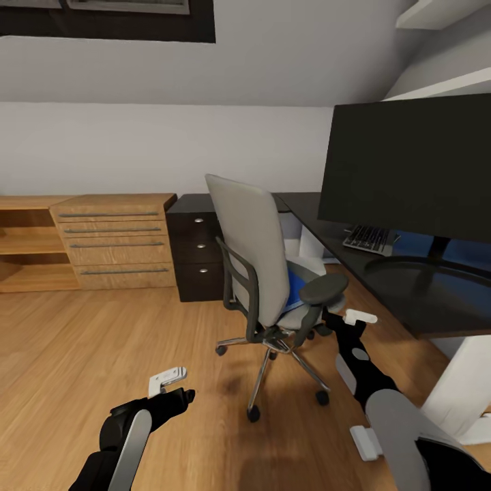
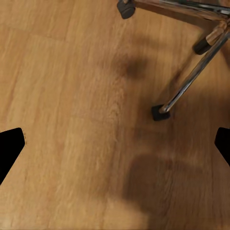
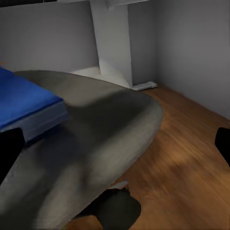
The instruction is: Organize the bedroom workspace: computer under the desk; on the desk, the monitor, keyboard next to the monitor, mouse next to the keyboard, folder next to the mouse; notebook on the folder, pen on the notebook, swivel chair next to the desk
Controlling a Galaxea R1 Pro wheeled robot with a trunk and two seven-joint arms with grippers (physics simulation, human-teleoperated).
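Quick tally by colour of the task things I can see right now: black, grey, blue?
Black: 3 – monitor, desk, keyboard
Grey: 1 – chair
Blue: 1 – folder, lying on the chair seat
Total: 5

folder [image 1: 295,288] mostly behind chair back [image 1: 249,245]

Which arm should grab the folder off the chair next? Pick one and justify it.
Right. The right gripper is up beside the swivel chair seat, with the folder close in its wrist view. The left gripper hangs low over the floor, apart from the seat.
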